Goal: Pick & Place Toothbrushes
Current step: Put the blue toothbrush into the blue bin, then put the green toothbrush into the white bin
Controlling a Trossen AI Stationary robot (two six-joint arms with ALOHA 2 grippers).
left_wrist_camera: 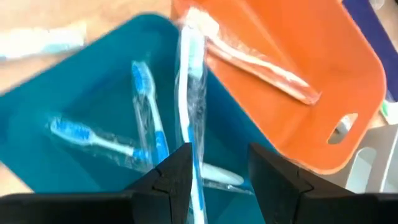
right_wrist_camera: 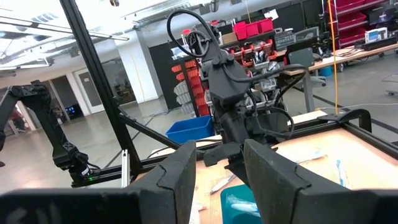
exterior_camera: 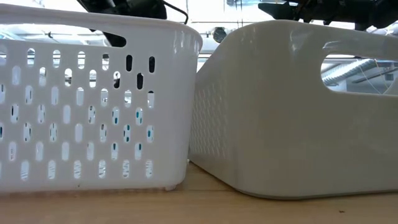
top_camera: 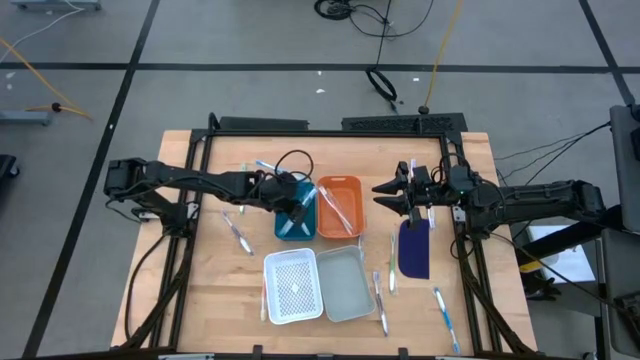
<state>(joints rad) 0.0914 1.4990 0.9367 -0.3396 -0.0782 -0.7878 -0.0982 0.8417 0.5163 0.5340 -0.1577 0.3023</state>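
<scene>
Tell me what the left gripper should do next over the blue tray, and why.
Probably lift straight up and clear. The left gripper is open over the blue tray, and the wrapped toothbrush between its fingers looks released, its head leaning on the tray's rim beside the orange tray. More toothbrushes lie on the table.

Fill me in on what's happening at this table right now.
The robot is sorting toothbrushes into small trays. The left gripper hangs over the teal tray with its fingers apart; a blue toothbrush stands between them, leaning on the tray's rim, and two more lie inside. The orange tray beside it holds another. The right gripper waits open above the table near the dark blue pad. Several toothbrushes still lie loose on the table, near the white basket and the grey tray.
</scene>
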